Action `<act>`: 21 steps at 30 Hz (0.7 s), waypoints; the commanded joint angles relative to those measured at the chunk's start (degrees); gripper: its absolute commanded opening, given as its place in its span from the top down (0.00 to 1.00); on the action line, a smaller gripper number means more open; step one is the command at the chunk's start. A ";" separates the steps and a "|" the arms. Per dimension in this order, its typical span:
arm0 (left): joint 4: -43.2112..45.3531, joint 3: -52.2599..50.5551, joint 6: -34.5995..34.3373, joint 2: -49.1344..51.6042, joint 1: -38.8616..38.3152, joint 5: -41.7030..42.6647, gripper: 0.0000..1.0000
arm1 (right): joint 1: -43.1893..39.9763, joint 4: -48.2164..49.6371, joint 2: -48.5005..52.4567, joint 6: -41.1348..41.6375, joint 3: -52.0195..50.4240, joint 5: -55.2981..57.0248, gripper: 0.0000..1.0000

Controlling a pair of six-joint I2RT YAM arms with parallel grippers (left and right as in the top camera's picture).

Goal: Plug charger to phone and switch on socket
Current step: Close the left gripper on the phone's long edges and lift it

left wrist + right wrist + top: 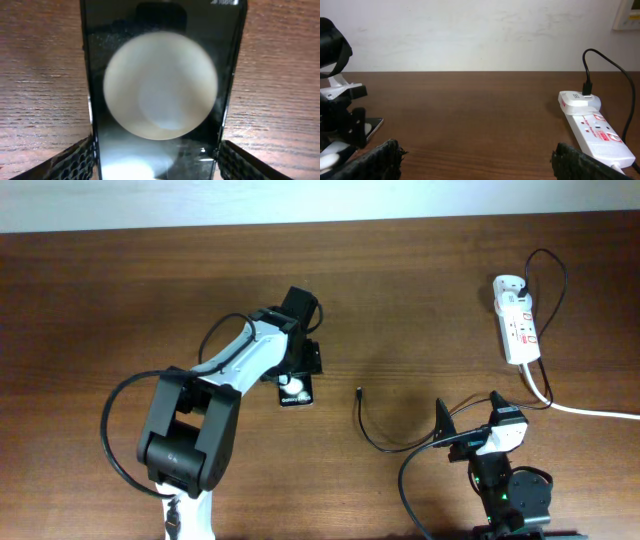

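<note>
The phone (296, 391) lies flat on the wooden table, a black slab mostly covered by my left gripper (298, 365). In the left wrist view the phone (160, 90) fills the frame between the fingers (75, 160), whose pads press against both of its long edges. The charger (385, 445) is a thin black cable; its loose connector tip (359, 391) rests right of the phone. The white socket (517, 320) lies at the far right, with the cable's plug (587, 90) in it. My right gripper (476, 150) stands open over bare table, nothing between its fingers.
A thick white cord (600, 412) runs from the socket off the right edge. The charger cable loops above the socket (550, 260) and passes under the right gripper. The left arm (200, 420) spans the table's left middle.
</note>
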 commanded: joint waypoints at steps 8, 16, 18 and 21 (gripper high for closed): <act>-1.07 -2.54 -0.07 3.63 0.00 2.60 0.04 | 0.11 -0.26 -0.33 -0.39 -0.28 0.28 0.01; -0.92 -2.54 0.11 3.63 0.02 2.14 0.20 | 0.11 -0.26 -0.33 -0.39 -0.28 0.28 0.01; -0.90 -2.54 0.11 3.63 0.02 2.14 0.21 | 0.11 -0.26 -0.33 -0.39 -0.28 0.28 0.01; -0.90 -2.54 0.09 3.63 0.02 2.16 0.20 | 0.11 -0.26 -0.33 -0.39 -0.28 0.28 0.01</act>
